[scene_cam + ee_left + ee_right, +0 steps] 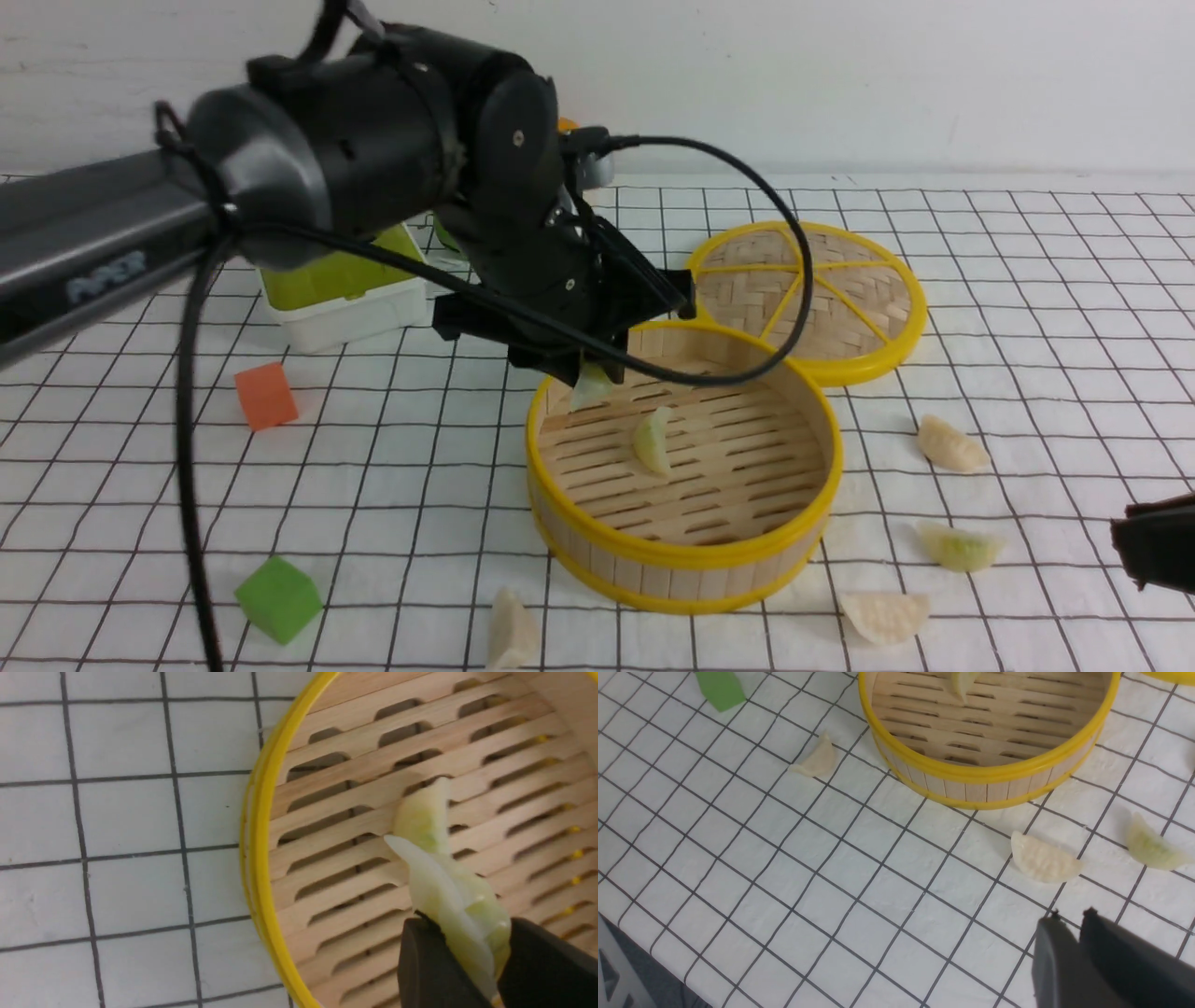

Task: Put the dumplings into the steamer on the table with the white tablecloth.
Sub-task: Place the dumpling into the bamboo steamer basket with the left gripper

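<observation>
Entry: left hand (467, 928) clamped on pale-green pleated crescent dumpling (444, 882), long axis hanging down, at 10 o'clock inside yellow-rimmed round bamboo steamer (686, 557); likely release straight down. Also: right hand (1069, 917) nearly closed, empty.

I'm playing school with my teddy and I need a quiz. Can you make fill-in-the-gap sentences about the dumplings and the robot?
1. The ____ gripper pinches a pale green dumpling over the steamer.
2. Inside the steamer, ____ dumpling lies on the slatted floor.
3. Outside it, ____ dumplings lie on the white tablecloth.
4. The steamer's rims are coloured ____.

Missing words: left, one, four, yellow.
</observation>
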Robot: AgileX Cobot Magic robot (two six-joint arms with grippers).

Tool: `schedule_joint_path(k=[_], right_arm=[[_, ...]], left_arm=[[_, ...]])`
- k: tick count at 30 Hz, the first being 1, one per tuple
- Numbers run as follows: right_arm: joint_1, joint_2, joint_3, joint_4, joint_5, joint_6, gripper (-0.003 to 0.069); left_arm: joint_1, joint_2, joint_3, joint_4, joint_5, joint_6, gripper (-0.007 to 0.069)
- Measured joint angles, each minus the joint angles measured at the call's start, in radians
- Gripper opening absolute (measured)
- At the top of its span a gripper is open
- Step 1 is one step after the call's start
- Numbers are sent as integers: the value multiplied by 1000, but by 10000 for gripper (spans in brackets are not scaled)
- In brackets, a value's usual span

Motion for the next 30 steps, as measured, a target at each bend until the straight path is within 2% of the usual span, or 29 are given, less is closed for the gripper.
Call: schedule_joint_path(k=[11, 18, 20, 26, 30], right_arm=[[0, -19, 0, 2, 0, 0, 83], [0, -19, 0, 2, 0, 0, 89], [0, -19, 0, 2, 0, 0, 92], [0, -19, 0, 2, 4, 0, 93], [0, -19, 0, 2, 4, 0, 93]], left_arm=[[0, 175, -6, 2, -43, -1, 197], [0, 185, -17, 37, -80, -1, 376], [0, 182, -48, 46, -57, -1, 454], [0, 70, -95, 68, 95, 73, 510], [0, -135, 4, 131, 157, 105, 513]])
